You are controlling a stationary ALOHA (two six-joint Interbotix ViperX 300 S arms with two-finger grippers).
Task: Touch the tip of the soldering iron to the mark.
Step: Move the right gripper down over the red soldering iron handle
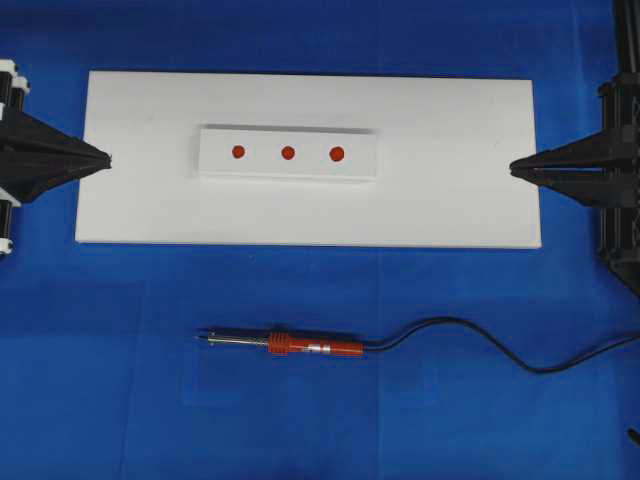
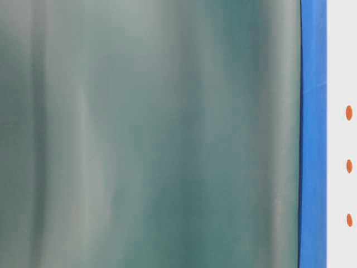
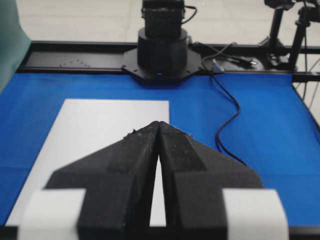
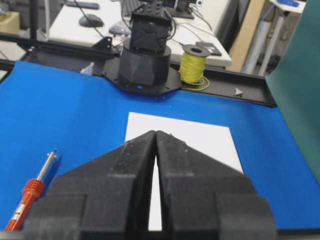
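The soldering iron lies flat on the blue cloth in front of the white board, orange-red handle to the right, silver tip pointing left. In the right wrist view the soldering iron shows at the lower left. The mark is the rightmost and largest of three red dots on a white strip. My left gripper is shut and empty at the board's left edge. At the opposite edge, my right gripper is shut and empty as well. Both wrist views show each gripper, left and right, with tips pressed together.
The white board lies across the back half of the blue cloth. The iron's black cord snakes off to the right edge. A green screen fills most of the table-level view, with three red dots at its right edge.
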